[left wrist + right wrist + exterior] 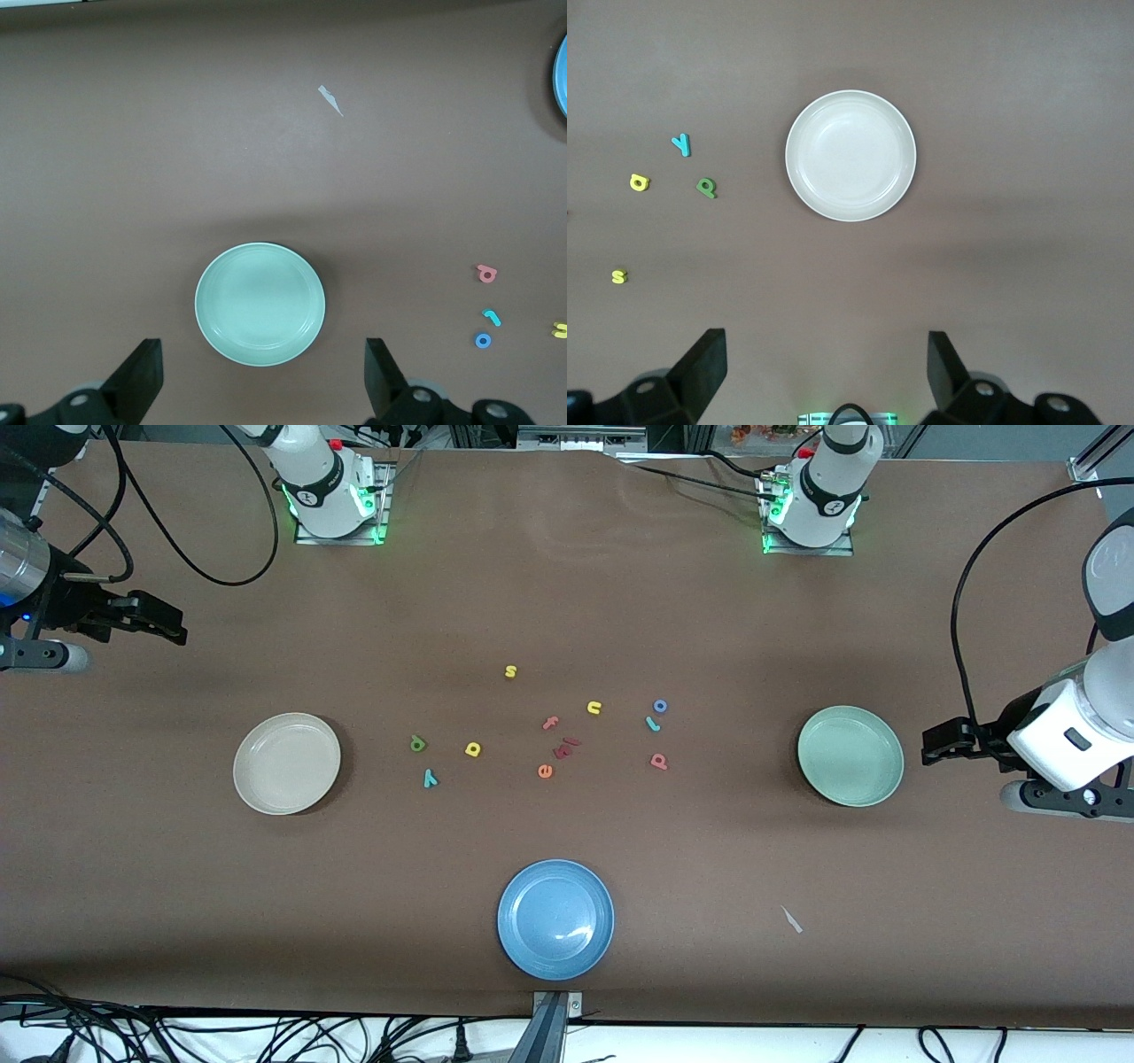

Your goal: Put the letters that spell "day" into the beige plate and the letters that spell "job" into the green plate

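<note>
Letters lie loose between the plates.
The left gripper [261,381] and right gripper [824,376] wait, fingers spread wide (nothing held).

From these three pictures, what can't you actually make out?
- Dark red letters in the front view: too small and bunched together to read.
- Blue plate in the left wrist view: cut off by the picture's edge.
- Yellow letter in the left wrist view: cut by the same edge, so unreadable there.
- White scrap on the table: too small to tell what it is.
- Both arms' upper parts in the front view: cut off by the edges.
</note>
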Available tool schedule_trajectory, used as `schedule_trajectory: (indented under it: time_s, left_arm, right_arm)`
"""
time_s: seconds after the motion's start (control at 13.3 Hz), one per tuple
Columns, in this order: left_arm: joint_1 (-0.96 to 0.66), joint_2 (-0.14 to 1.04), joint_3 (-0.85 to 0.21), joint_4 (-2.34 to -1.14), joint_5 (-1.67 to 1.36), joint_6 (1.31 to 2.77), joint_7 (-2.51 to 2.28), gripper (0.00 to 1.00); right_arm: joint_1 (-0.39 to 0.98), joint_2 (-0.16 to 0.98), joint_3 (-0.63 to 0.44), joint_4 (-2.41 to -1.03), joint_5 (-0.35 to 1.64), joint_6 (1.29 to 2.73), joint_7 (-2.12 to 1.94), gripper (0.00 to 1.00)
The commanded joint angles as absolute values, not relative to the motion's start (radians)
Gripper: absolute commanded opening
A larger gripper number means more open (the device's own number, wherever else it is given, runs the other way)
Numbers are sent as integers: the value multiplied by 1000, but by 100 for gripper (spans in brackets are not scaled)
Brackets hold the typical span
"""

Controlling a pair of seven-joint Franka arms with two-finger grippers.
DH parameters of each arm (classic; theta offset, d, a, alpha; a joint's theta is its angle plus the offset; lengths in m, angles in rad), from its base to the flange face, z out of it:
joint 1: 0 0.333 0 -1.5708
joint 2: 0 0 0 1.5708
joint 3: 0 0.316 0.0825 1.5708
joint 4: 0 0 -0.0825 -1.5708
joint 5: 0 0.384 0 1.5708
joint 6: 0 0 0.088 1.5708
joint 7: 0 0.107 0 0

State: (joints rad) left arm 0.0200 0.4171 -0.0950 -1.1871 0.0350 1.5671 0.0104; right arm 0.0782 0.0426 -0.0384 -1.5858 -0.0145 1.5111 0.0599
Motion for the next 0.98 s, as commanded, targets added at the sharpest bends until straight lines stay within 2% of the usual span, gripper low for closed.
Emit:
schedule_trajectory:
  time_s: [0.0,0.91]
  left_arm:
    - [20,394,-83,-1216,-3,1582,38,100]
    - [20,394,-83,-1216,-3,1582,37,100]
  right_arm:
    - [75,34,-35,-1594,-2,1506,58,100]
    - [71,38,-37,-1591,0,1479,51,100]
